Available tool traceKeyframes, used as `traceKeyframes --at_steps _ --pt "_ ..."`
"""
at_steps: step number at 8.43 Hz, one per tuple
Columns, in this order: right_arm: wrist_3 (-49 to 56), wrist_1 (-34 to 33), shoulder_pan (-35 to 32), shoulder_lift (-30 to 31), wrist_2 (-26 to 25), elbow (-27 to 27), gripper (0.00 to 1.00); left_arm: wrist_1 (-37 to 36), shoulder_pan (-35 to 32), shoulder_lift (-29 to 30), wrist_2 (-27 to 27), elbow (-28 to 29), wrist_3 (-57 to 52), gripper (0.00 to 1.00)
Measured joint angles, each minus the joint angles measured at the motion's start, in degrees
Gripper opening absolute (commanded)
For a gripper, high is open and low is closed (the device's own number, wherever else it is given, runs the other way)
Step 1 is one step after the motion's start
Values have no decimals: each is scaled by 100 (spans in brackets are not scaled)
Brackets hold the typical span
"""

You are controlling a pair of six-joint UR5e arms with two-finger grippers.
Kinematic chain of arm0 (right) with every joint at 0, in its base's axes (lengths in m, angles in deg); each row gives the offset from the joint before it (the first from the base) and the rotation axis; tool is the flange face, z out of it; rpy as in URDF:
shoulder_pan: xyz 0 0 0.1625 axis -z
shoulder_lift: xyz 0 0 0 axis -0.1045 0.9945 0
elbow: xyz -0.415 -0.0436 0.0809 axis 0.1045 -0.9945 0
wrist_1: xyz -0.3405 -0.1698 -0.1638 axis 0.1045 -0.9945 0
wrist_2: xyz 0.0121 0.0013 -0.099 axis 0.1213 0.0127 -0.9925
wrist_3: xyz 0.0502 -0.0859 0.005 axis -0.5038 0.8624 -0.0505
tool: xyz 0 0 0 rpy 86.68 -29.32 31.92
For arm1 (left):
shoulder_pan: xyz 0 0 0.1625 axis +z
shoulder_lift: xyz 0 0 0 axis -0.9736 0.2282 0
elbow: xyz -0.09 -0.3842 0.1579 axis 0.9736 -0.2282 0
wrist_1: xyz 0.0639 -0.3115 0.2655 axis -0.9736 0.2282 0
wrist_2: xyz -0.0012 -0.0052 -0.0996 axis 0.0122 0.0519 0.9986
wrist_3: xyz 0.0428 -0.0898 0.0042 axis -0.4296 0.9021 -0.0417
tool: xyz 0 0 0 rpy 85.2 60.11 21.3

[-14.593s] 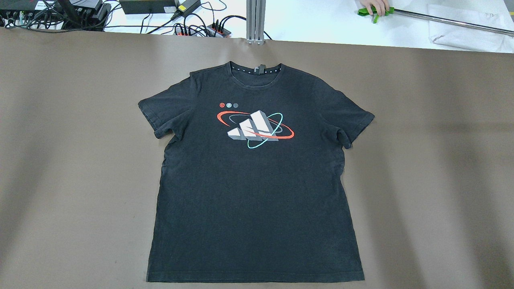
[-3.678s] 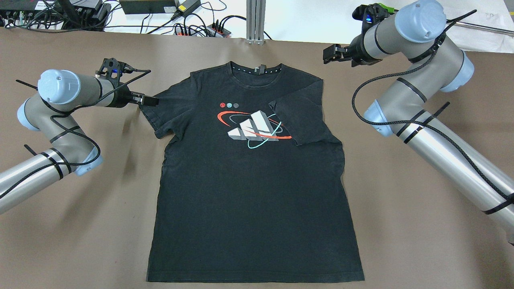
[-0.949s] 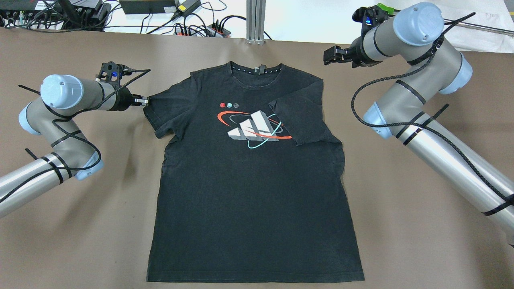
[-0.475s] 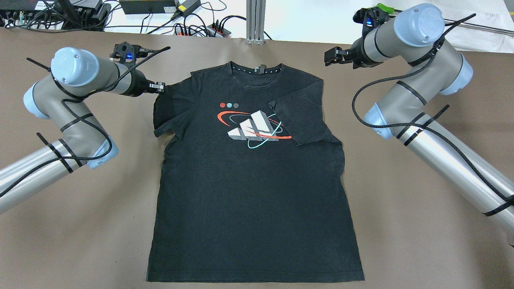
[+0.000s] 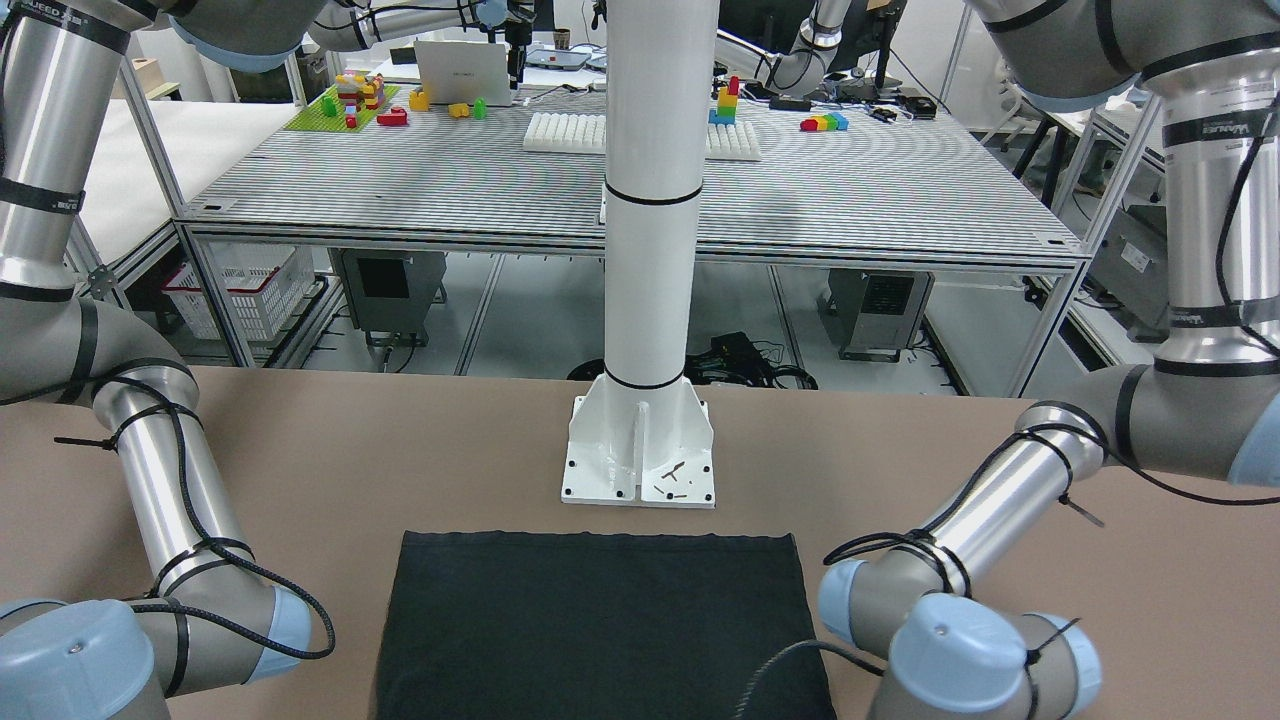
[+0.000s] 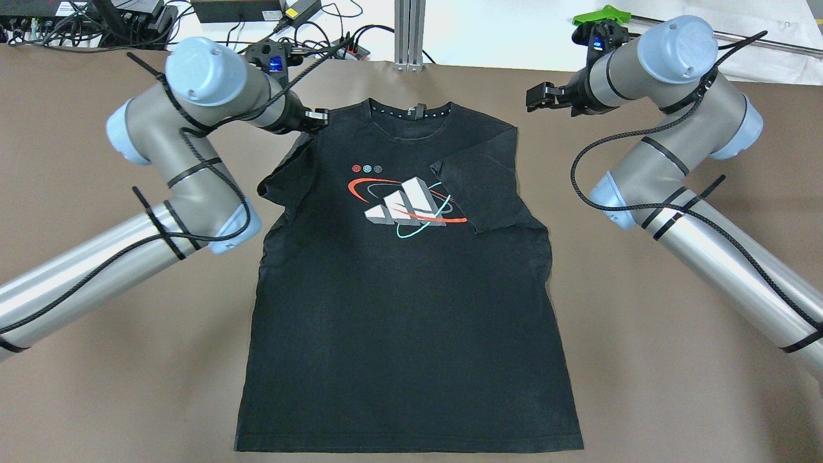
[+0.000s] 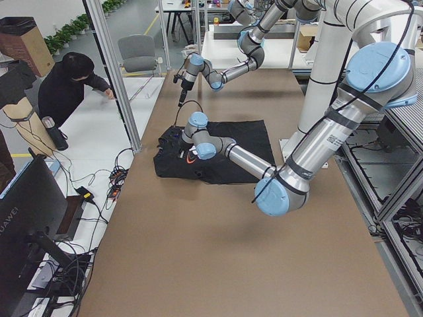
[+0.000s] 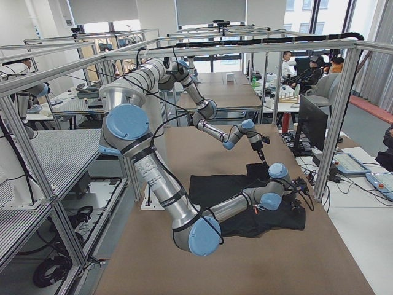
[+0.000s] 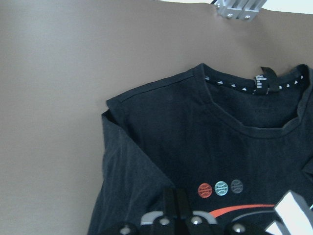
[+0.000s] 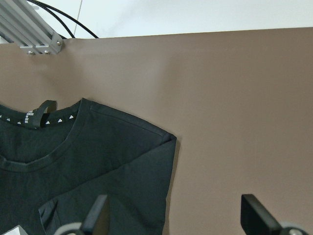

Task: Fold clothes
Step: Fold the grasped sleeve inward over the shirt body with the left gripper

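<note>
Black T-shirt laid flat, print side up, in the middle of the brown table. Collar lies on the far side and hem on the near side, just in front of the base of the white pillar.

Right sleeve is seen folded inward across the chest, its cuff lying over the right end of the printed logo. Left sleeve is seen lifted off the table and drawn up toward the left shoulder, the fabric hanging in a slack fold beneath the left gripper.

Left gripper is noted pinched together on that sleeve's edge. In the wrist view its two fingers are seen pressed close, with dark cloth directly below them. Right gripper is held above bare table beyond the right shoulder, touching nothing, fingers spread wide.

Progress is judged early: one sleeve fold is done, and the second is in hand but not yet laid down. The body is left at full length and full width. Side folds and the hem-to-collar fold are judged left to do. Small wrinkles are noted along the right side seam below the folded sleeve.

Beyond the far table edge, cables and a power strip are noted. A person is seen bent over a neighbouring bench in the left side view.
</note>
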Motion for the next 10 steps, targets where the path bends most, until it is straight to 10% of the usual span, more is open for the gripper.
traceKeyframes --at_steps 3,4,5,10 --pt "3 133 0 135 -2 6 94 -54 372 832 -495 856 358 0" --pt "6 142 0 163 -4 8 94 -38 469 965 -663 1023 416 27" --pt "8 150 0 183 -5 8 94 -19 546 1028 -828 1117 441 93" --pt "-8 257 16 221 -30 -2 94 329 625 1035 -1144 1154 413 94"
